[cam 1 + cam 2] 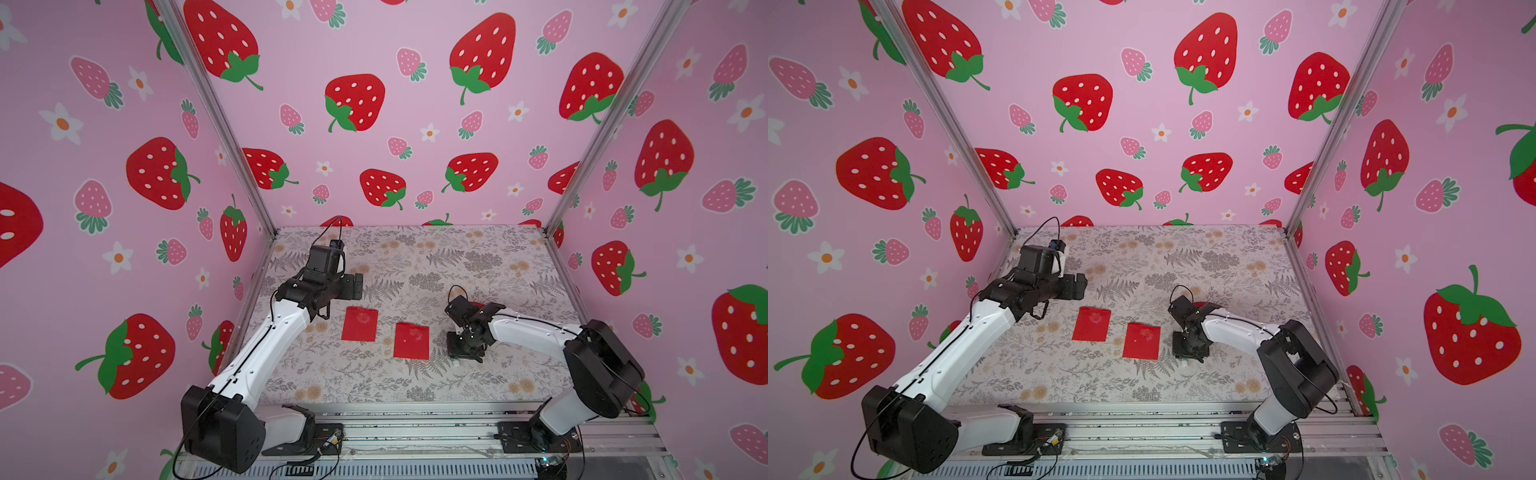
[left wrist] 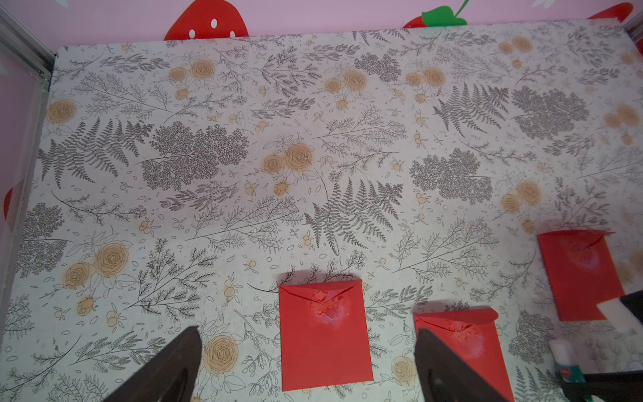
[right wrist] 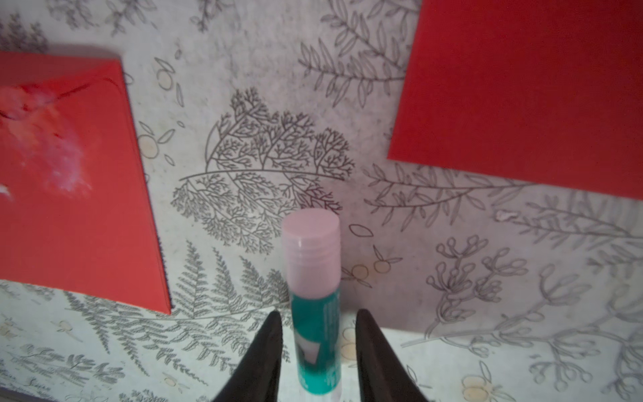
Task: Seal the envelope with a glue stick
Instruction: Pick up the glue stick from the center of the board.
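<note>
Hovering over the left of the floral-printed tabletop (image 1: pixel 457 257), the black left gripper (image 1: pixel 356 286) has its jaws spread wide, empty. Mid-table, a flat red paper envelope (image 1: pixel 360 324) and a second red envelope (image 1: pixel 411 340) lie near each other. Just right of them, the right gripper (image 3: pixel 316 316) straddles the small white, teal-labelled glue stick (image 3: pixel 313 296) on the tabletop, jaws apart and neither finger touching it.

Top view. The table (image 1: pixel 1142 257), under a fern-and-flower cover, carries two red envelopes lying flat near its middle. The left envelope (image 1: pixel 1091 324) and the right envelope (image 1: pixel 1141 341) lie just beside each other, not touching. My left claw (image 1: pixel 1077 286) hangs above the table toward the far-left corner. My right claw (image 1: pixel 1188 357) points down just beside the right envelope. Beneath it the glue stick (image 1: pixel 1185 365) shows only as a white tip; whether I grip it cannot be told.
</note>
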Tool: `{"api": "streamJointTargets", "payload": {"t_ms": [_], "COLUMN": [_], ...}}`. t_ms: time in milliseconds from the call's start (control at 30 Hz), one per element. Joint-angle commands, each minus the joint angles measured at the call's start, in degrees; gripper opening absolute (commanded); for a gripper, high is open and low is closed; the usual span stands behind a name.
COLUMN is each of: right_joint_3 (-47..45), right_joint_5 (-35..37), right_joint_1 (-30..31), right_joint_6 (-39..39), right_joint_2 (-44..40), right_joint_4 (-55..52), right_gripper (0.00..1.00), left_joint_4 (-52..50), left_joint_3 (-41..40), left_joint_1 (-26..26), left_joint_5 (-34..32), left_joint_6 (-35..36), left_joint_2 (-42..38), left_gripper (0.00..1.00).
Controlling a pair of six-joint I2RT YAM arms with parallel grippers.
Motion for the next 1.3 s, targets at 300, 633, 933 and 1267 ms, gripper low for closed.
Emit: {"api": "streamJointTargets", "payload": {"t_ms": [300,633,933,1267], "right_joint_3": [-1.52,-0.26,-2.36,-5.0], "right_joint_5": [2.34,5.51,-4.3,-35.21], "right_joint_1": [0.61,0.57,-3.23,-12.93], "right_joint_6": [-1.46,-11.73,-26.93,-35.94], "right_joint_2": [-1.92,-14.9,-25.0,-30.63], "right_joint_4": [-0.66,2.76,13.81,28.29], "right_gripper": [0.18,0.13,0.12,0.13], "left_joint_4": [0.1,4.22,9.68,9.23], "left_joint_3": [-0.51,-1.41,-2.19,-1.37], "left_joint_1": [-1.56,-5.2,-8.08,-9.88], "left_joint_5": [-0.56,7.7,24.75,41.15], "left_joint_6": [0.88,0.54,1.38,5.8], "left_joint_2": [-0.57,-3.73,-7.81,-8.83], "left_gripper": [0.93,0.9,0.88,0.82]}}
